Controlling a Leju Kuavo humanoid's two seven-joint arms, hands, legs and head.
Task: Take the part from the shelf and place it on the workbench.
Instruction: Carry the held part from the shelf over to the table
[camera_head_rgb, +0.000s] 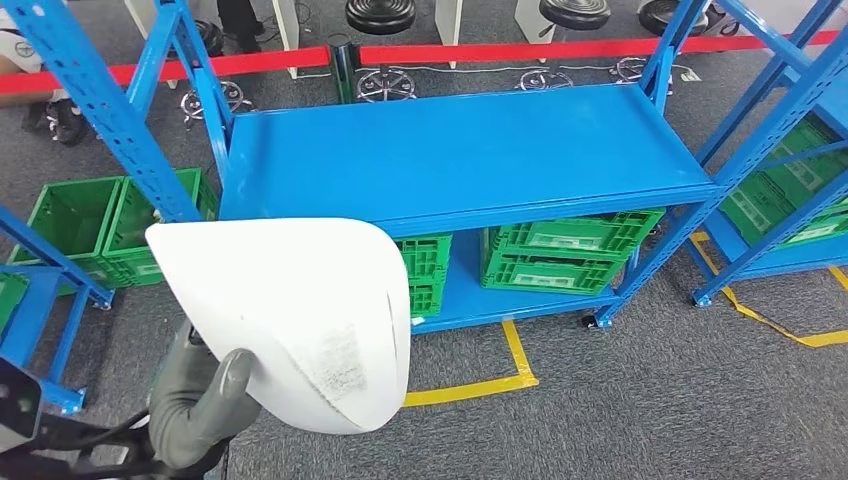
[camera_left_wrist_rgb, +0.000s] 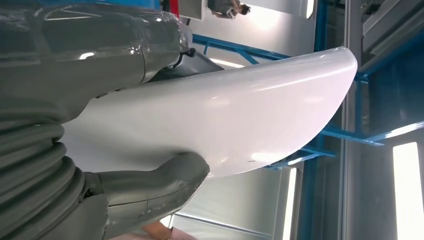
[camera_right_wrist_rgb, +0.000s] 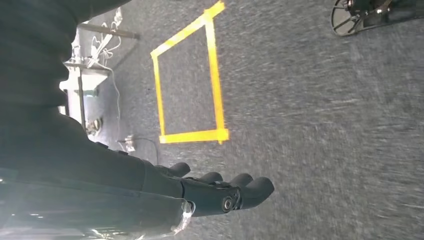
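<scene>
The part is a large white curved shell (camera_head_rgb: 300, 310), held up in front of the blue shelf (camera_head_rgb: 460, 150) at the lower left of the head view. My left hand (camera_head_rgb: 200, 400) grips its lower edge, the grey thumb pressed on the near face. In the left wrist view the glossy white part (camera_left_wrist_rgb: 225, 115) runs between the thumb (camera_left_wrist_rgb: 160, 185) and the fingers behind it. My right hand (camera_right_wrist_rgb: 220, 192) hangs above the grey carpet with its dark fingers stretched out and nothing in them.
The blue shelf's top board is bare; green crates (camera_head_rgb: 560, 255) sit on its lower level and more green crates (camera_head_rgb: 90, 215) stand at the left. Yellow floor tape (camera_head_rgb: 480, 385) marks a box before the shelf. A second blue rack (camera_head_rgb: 790, 180) stands right. Red barrier tape (camera_head_rgb: 500, 50) and stools lie behind.
</scene>
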